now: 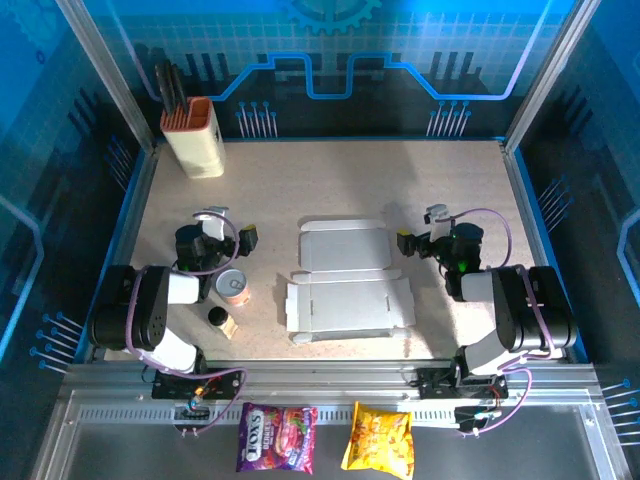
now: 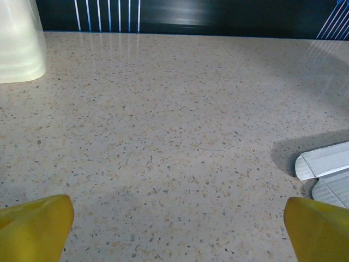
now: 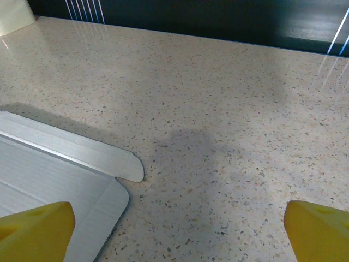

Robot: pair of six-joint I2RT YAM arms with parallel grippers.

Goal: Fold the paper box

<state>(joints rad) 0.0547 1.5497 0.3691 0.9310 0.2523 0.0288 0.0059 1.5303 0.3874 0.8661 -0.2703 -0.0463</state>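
Where the grey ledge runs in front of the arm bases, a crinkled purple snack bag (image 1: 277, 438) and a yellow snack bag (image 1: 378, 438) lie side by side, their print too small to read. On the speckled beige counter (image 1: 420, 180), close beside the left arm, stand a small dark-capped bottle (image 1: 217, 318) and a short metal can with a silver-grey top (image 1: 233, 287); neither label is legible. The yellow-tipped left fingers (image 2: 35, 224) are spread wide and empty above bare counter, their tips cut off by the frame's lower corners. The right fingers (image 3: 319, 229) are likewise wide apart and hold nothing; whether the left-hand tip hangs over the cardboard or merely in front of it cannot be told. The paper box (image 1: 345, 280), a flat white-grey creased cardboard cut-out, lies unfolded at mid-counter between the arms, just beside the right fingers and farther from the left. Each wrist view cuts it off, leaving rounded flaps at the frame edge. At the far left corner stands a tall cream holder with an orange top (image 1: 193, 135); the dark items upright in it cannot be identified.
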